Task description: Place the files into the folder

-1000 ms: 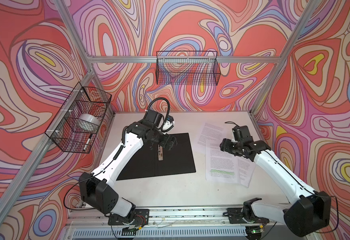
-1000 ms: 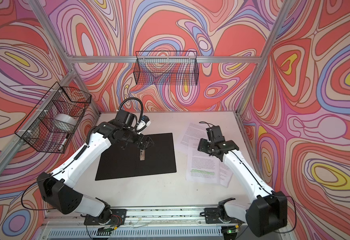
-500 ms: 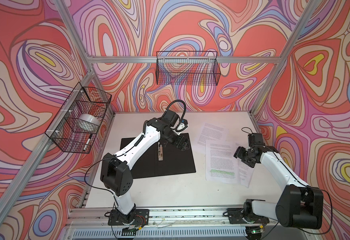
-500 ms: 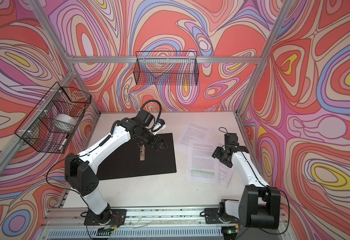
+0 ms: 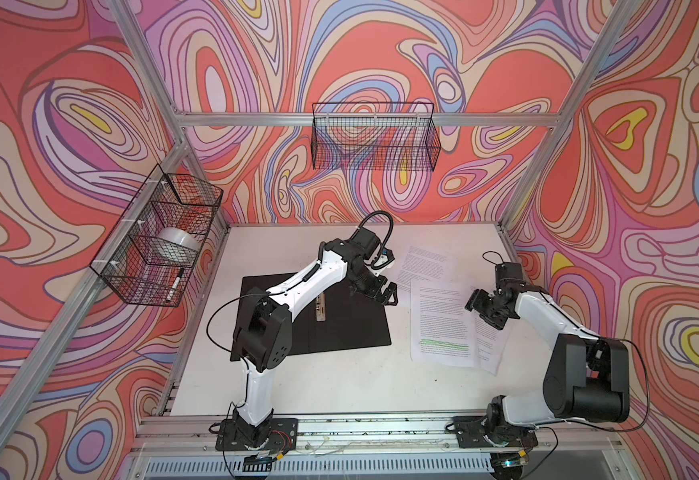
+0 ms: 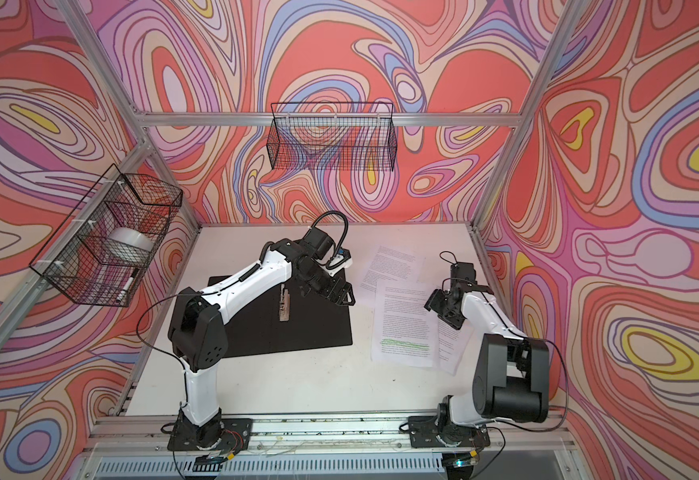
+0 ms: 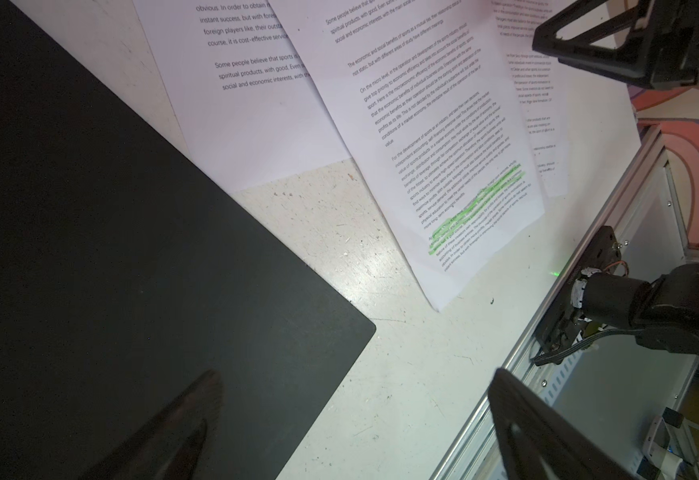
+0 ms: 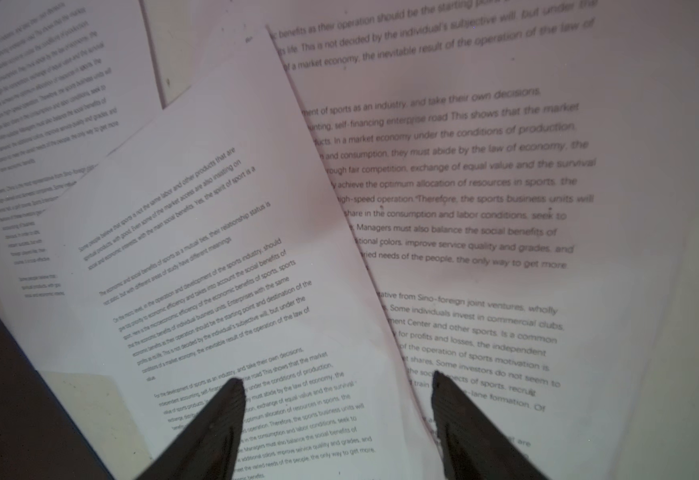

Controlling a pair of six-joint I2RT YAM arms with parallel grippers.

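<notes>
1. Nearest you, right of centre on the bench (image 5: 339, 386), lie the files (image 5: 443, 320): overlapping printed sheets, and the top one has green highlighted lines near its near end.
2. Your right pincer (image 5: 482, 311) hangs over their right side, released, with its fingers spread and nothing gripped.
3. The folder (image 5: 352, 328) lies open just left of the files, black inside up.
4. Your left pincer (image 5: 390, 295) hangs at the folder's right edge, released wide and empty.
5. One sheet (image 5: 426, 262) reaches farthest back.
</notes>
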